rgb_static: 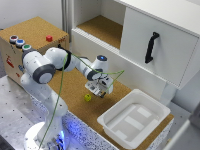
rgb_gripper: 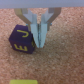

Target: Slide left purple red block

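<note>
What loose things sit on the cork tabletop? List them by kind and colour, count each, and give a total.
Purple block: 1
Yellow-green block: 1
White bin: 1
Total: 3

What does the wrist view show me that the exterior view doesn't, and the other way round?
Only the wrist view shows the purple block with yellow markings, close beside the gripper fingers, on the cork surface. Only the exterior view shows the white tray, the cabinet's black handle, the button box and the whole arm. Both show the gripper low over the cork and a yellow-green object.
</note>
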Controlling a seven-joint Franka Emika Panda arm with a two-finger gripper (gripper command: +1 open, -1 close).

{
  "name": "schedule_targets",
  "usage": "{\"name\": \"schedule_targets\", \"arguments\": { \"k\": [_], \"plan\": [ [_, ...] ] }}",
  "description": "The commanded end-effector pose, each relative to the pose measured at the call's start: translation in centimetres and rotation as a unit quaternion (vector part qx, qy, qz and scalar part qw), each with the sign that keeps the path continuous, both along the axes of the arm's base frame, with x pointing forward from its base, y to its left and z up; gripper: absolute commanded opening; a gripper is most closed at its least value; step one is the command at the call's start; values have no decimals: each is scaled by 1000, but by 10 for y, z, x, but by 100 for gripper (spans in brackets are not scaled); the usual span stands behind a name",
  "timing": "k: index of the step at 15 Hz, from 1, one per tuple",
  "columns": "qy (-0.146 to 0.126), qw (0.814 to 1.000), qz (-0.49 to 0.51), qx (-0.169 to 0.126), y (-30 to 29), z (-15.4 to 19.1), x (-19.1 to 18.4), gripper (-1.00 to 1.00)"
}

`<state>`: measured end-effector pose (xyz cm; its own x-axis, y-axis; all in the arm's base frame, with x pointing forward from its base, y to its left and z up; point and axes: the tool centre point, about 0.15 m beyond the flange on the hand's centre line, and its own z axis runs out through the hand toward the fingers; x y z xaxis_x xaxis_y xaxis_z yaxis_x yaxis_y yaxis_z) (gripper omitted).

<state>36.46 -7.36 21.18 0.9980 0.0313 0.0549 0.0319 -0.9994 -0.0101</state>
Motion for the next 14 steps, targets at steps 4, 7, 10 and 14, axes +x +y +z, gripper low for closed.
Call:
{"name": "schedule_targets", "arguments": {
  "k": [4, 7, 10, 14],
  "plan": [
    [-40, 999, 4, 0, 40, -5, 13, -100],
    [-29, 1000, 7, -1, 46, -6, 8, -100],
    [-16, 1000, 9, -12, 48, -6, 2, -100],
    [-14, 1000, 1, -4, 58, -5, 9, -100]
  ]
}}
